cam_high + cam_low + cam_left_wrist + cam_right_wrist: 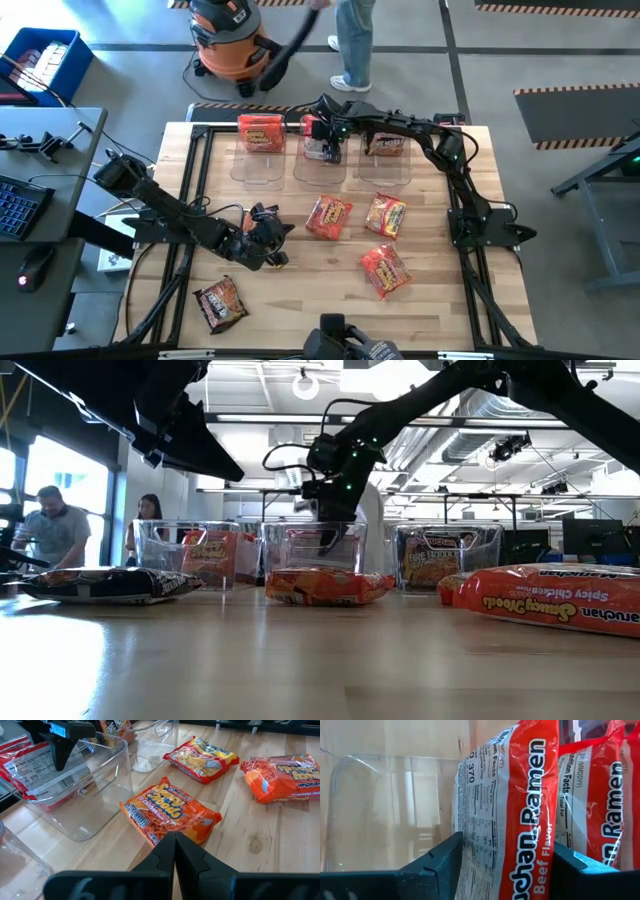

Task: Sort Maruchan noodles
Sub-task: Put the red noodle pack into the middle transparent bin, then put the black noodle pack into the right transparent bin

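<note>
Three clear bins stand along the table's far edge. My right gripper reaches down into the middle bin, part open around a red-and-white noodle packet; a second red-and-white packet stands beside it. The left bin holds an orange packet, and the right bin holds another packet. Lying flat on the table are orange packets and a dark brown one. My left gripper is shut, raised just left of the nearest orange packet. My right gripper has the red-and-white packet between its two fingers, which are at its nutrition-label side and at its red side. The fingers come from above, pointing down. The packet stands upright inside the middle bin, its lower end hidden.
A black frame rail borders the wooden table. A person's legs and an orange shop vacuum stand beyond the far edge, and people sit in the room behind. Bare wood lies toward the near edge.
</note>
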